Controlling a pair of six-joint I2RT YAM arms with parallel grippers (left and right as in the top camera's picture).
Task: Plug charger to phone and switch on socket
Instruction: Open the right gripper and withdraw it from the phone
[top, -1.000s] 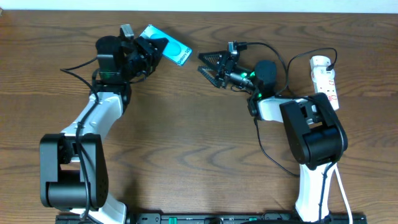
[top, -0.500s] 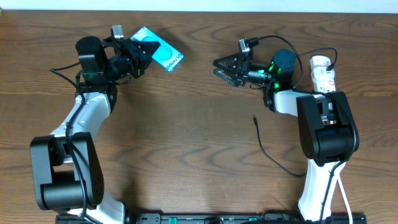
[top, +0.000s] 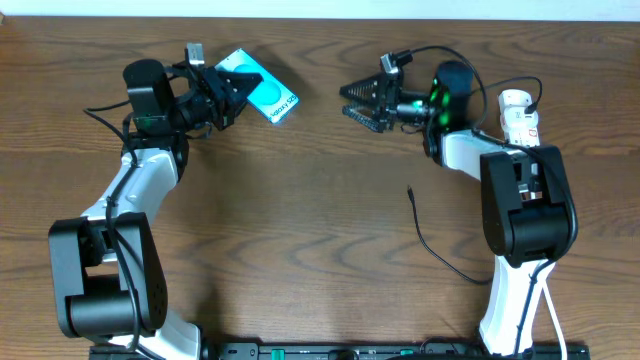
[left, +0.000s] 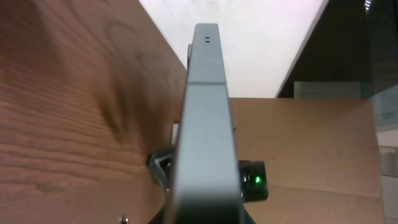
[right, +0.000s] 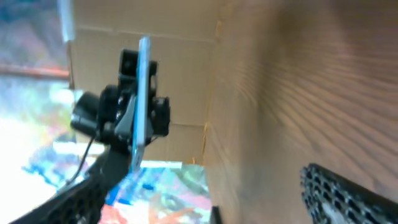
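We look down on a brown wooden table (top: 300, 220) with two robot arms reaching toward its far edge. The left gripper (top: 228, 92) is pinched onto one end of the phone (top: 270, 97) and holds it at the far left of the table, the teal screen facing up toward the overhead camera and the dark lettering reading "Galaxy S25". The dark fingers cover the held end. From the left wrist camera we see the phone (left: 202, 124) only as a narrow grey edge running up the middle of the picture, and it hides that gripper's own fingers. The right gripper (top: 346, 101) hovers well to the right of the phone with its jaws spread in a wide V pointing at it, nothing between them. Its wrist view is blurred: one perforated black finger (right: 348, 193) shows at the bottom right corner, and the other shows at the bottom left. The charger (top: 430, 245) lies loose on the table beside the right arm's base, its connector tip (top: 411, 190) free on the wood, well apart from the phone; its other end passes behind the arm. The socket (top: 520, 118) lies at the far right, only its rounded white end showing, the rest covered by the right arm, so we cannot make out its switch.
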